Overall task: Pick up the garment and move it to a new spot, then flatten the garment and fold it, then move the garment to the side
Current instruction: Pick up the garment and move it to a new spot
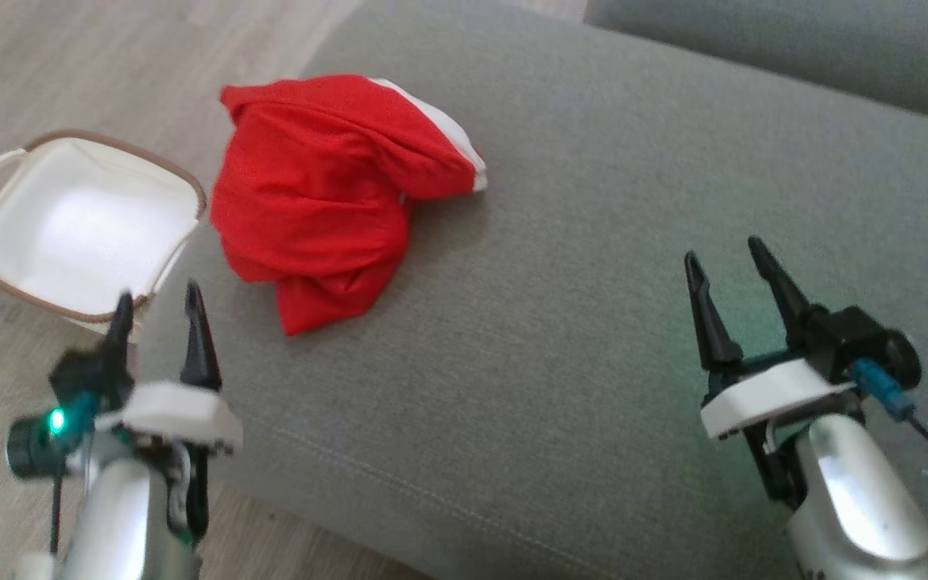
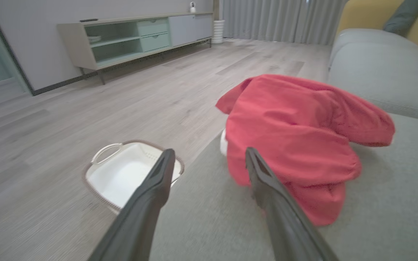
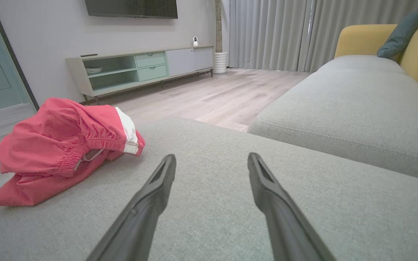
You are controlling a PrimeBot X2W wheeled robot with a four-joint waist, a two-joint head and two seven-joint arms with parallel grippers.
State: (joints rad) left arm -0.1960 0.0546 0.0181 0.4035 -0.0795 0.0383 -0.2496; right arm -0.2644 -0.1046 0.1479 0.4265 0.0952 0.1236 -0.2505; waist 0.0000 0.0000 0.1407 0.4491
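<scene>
the garment point(image 1: 327, 193) lies in a heap on the sofa seat point(image 1: 593, 306), close to the seat's left edge and well in from its near edge. a basket point(image 1: 190, 187) stands on the floor point(image 1: 109, 64) just beside that left edge, left of the garment. the left gripper point(image 1: 158, 294) hangs over the seat's near left corner, in front of the basket and the garment. the right gripper point(image 1: 722, 250) hangs over the right part of the seat, well apart from the garment. a second seat point(image 1: 794, 48) lies behind and to the right. across the floor a cabinet point(image 3: 140, 69) stands against the wall, with curtains point(image 3: 285, 32) to its right.
</scene>
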